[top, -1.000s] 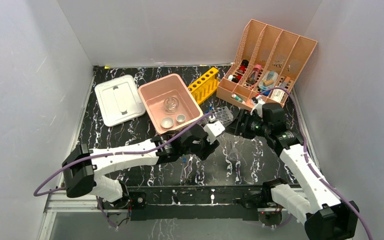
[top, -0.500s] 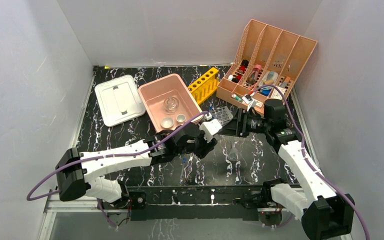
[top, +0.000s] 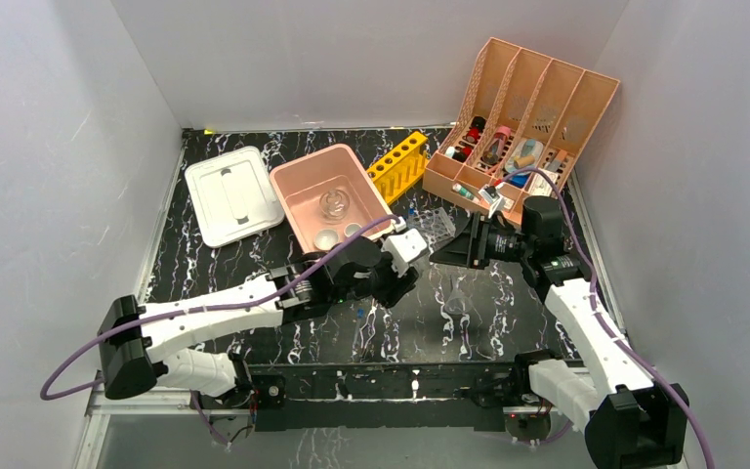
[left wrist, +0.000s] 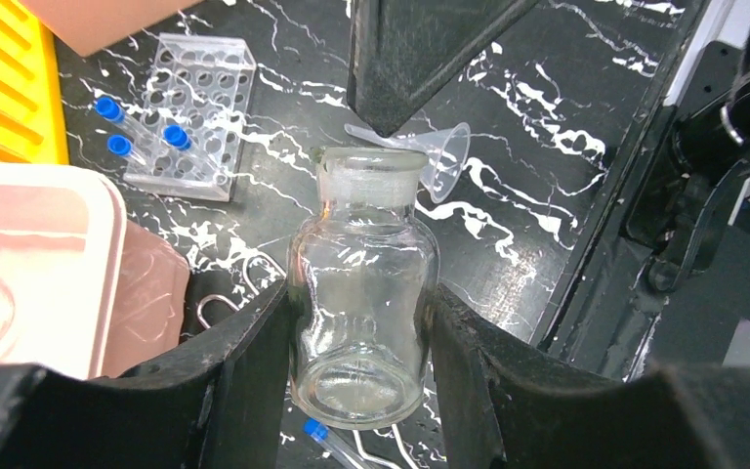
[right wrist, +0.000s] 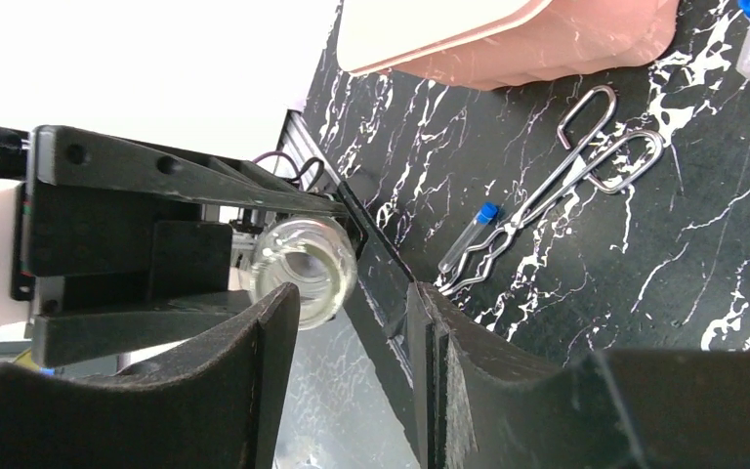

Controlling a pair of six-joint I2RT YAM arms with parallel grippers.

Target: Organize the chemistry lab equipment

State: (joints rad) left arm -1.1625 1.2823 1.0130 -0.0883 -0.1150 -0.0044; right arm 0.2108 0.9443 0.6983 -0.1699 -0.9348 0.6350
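A clear glass bottle [left wrist: 361,293] hangs above the table with my left gripper [left wrist: 359,293] shut on its body, mouth pointing away from the wrist. My right gripper [right wrist: 352,293] faces that mouth [right wrist: 303,266]; its jaws stand open with nothing between them, one fingertip [left wrist: 391,68] just over the rim. From above, the left gripper [top: 412,256] and the right gripper [top: 446,252] meet mid-table. Wire tongs [right wrist: 557,191] and a blue-capped tube [right wrist: 469,234] lie on the table below. A small clear funnel [left wrist: 444,156] lies beyond the bottle. The pink tub [top: 310,161] holds a round flask [top: 334,203] and two small dishes [top: 327,238].
A white lid [top: 232,193] lies left of the tub. A yellow rack [top: 397,164] and a clear tube rack [top: 433,223] sit behind the grippers. The peach organizer [top: 522,122] stands at the back right with small items in its slots. Grey walls close in three sides.
My right gripper has swung left up to the bottle's mouth and its jaws have narrowed a little. The left arm has carried the bottle slightly up.
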